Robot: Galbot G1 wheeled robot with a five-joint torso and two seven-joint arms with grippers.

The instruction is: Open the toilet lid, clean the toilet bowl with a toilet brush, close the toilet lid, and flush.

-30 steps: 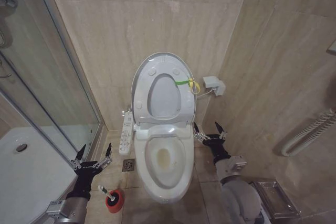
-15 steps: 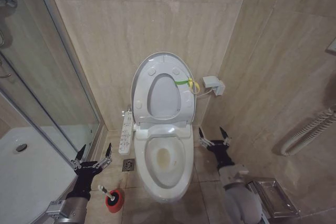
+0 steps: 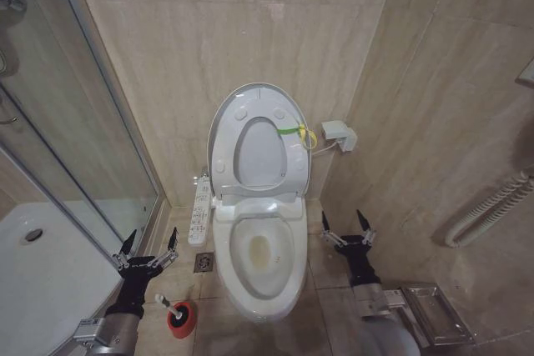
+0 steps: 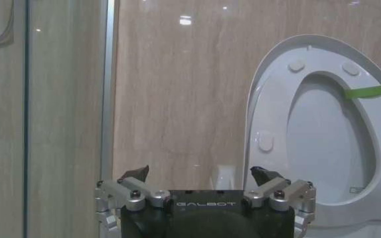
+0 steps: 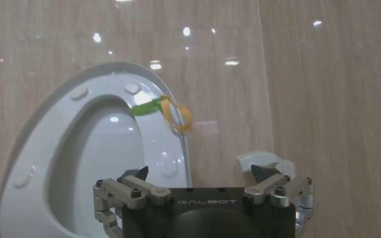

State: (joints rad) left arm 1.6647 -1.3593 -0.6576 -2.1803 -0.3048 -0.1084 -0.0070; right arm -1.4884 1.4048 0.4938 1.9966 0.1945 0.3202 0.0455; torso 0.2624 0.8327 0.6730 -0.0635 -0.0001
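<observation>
One toilet lid (image 3: 260, 135) raised, one toilet brush (image 3: 169, 307), two spread pincers

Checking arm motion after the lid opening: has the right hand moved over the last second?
Yes. The right hand has drawn back from the toilet bowl, lower and rightward toward the wall.

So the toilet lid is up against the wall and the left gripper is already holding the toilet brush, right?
Not quite. In the head view the toilet lid is up, but the left gripper holds nothing, its fingers open; the toilet brush sits in its red holder on the floor.
</observation>
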